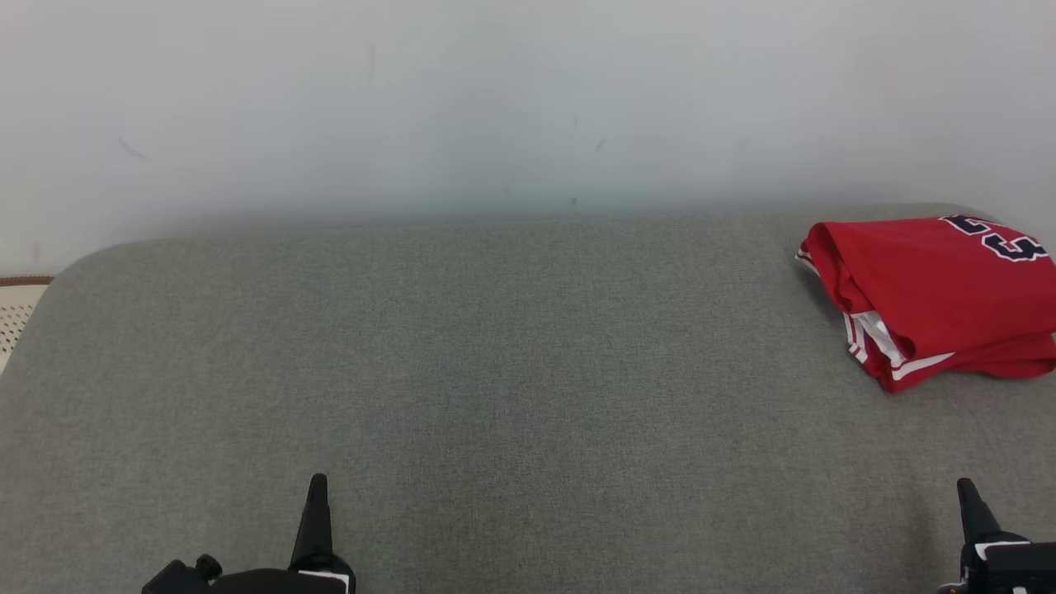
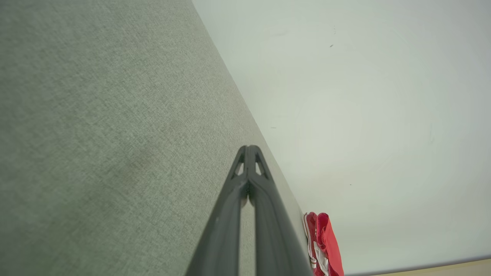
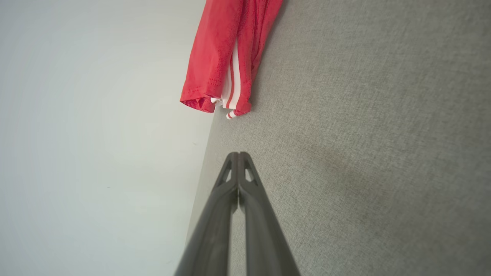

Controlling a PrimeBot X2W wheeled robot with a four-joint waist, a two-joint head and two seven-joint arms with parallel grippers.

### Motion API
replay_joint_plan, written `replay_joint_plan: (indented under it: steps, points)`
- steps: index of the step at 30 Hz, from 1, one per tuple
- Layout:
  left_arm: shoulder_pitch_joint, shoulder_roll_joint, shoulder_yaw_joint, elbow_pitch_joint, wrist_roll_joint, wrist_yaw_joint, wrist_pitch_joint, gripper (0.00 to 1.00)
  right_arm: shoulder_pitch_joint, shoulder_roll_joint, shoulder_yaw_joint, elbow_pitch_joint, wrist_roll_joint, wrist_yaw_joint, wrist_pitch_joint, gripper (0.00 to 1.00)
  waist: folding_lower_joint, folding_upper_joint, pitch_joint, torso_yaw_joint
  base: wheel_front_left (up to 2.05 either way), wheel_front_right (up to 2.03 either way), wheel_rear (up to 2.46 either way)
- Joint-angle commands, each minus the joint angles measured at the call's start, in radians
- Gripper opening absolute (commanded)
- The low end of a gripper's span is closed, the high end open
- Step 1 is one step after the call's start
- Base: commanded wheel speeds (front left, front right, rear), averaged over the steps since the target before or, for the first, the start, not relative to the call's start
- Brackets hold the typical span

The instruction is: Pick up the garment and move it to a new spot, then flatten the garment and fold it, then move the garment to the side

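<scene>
Left tool (image 1: 318,483) and right tool (image 1: 965,488) both pressed together, empty; red garment (image 1: 932,289) sits folded at far right of the table (image 1: 495,346), so pinching only the top layer would likely undo the fold.

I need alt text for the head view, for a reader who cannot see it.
A folded red garment with white stripes lies at the far right of a grey padded surface, before a pale wall. The left gripper and the right gripper, both shut and empty, show at the bottom, apart from it.
</scene>
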Motion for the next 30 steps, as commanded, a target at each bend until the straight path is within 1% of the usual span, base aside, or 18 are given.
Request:
replay_joint_plan:
  steps: [1,30]
  points:
    - [-0.029,0.001,-0.006,0.001,-0.033,-0.006,0.0,0.0,-0.017,-0.01,-0.012,-0.004,0.028,0.0,0.011,0.0,-0.0001,0.0,0.001,-0.001,0.0,0.0,0.0]
    - [-0.108,0.001,-0.076,0.074,-0.327,-0.039,0.009,0.0,-0.067,-0.014,-0.127,0.029,0.269,0.0,0.119,0.0,-0.0001,0.0,0.018,-0.017,0.0,0.0,0.0]
